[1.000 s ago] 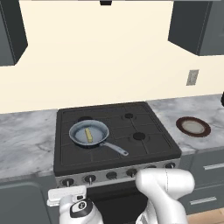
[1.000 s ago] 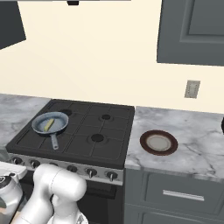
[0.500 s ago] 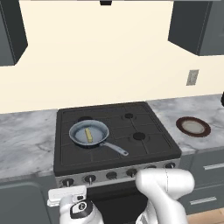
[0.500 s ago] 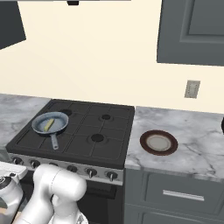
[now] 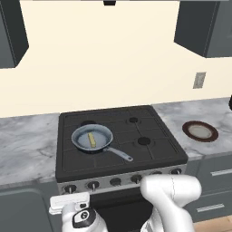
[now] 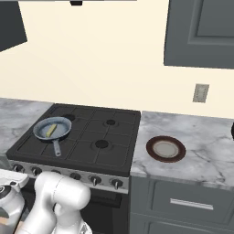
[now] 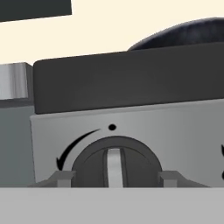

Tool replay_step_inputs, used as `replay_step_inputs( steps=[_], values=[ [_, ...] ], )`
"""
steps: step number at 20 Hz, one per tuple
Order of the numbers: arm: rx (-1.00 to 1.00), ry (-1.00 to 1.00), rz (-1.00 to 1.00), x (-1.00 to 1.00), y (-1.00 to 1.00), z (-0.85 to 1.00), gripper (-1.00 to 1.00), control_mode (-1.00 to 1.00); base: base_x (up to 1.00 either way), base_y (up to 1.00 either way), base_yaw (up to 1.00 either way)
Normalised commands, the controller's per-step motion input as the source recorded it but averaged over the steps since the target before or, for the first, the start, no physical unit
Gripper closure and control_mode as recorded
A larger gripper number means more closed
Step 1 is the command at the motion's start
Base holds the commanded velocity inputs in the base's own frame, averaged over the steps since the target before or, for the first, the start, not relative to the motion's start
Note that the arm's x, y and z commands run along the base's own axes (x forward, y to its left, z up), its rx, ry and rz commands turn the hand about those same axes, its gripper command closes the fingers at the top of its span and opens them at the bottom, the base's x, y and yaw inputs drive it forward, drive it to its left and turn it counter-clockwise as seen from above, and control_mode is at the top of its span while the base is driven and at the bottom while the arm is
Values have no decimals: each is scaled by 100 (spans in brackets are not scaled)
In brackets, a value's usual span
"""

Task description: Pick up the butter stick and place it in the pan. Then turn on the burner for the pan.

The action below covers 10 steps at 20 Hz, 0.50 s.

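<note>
Dark grey, the stove knob (image 7: 114, 164) sits between the two fingers (image 7: 62, 178), which close against its left and right sides in a grasp, its pale pointer upright below the dot. Beyond, on the stove's front-left burner, the pan (image 5: 92, 138) holds the butter stick (image 5: 92, 140). Farther right, a brown plate (image 5: 200, 131) rests on the marble bench (image 5: 192, 113).
</note>
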Motion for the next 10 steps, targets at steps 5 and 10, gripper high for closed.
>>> replay_step_inputs(
  steps=[5, 10],
  values=[
    [-9, -4, 0, 0, 0, 0, 100, -100, 0, 0, 0],
    [-15, -2, -5, 0, 0, 0, 100, -100, 0, 0, 0]
  ],
)
